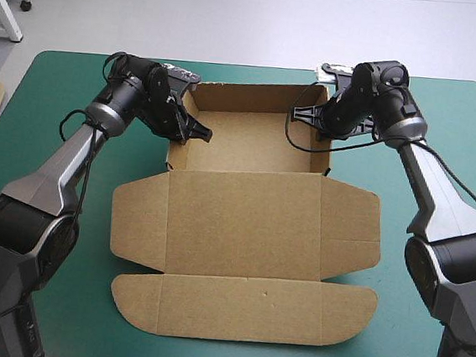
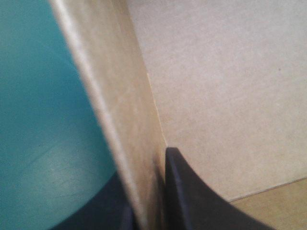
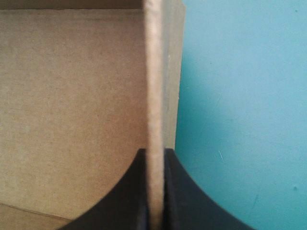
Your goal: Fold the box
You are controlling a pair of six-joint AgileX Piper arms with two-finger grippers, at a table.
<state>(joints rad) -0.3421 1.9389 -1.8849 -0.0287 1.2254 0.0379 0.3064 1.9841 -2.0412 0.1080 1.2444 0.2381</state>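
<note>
Black fins of my left gripper [image 2: 144,182] pinch the left wall of the brown cardboard box [image 1: 243,213], my right gripper [image 3: 154,160] the right wall. Its tray stands at the far side of the teal-green table cover [image 1: 57,127], lid flat nearer me. Light, stiff board, I judge: hold wall edges gently.

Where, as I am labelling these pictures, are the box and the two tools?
box [image 1: 242,221], high view, on its flat lid panel.
left tool [image 2: 144,191], left wrist view, between fingertips clamping the wall.
right tool [image 3: 154,160], right wrist view, between fingertips clamping the wall.
</note>
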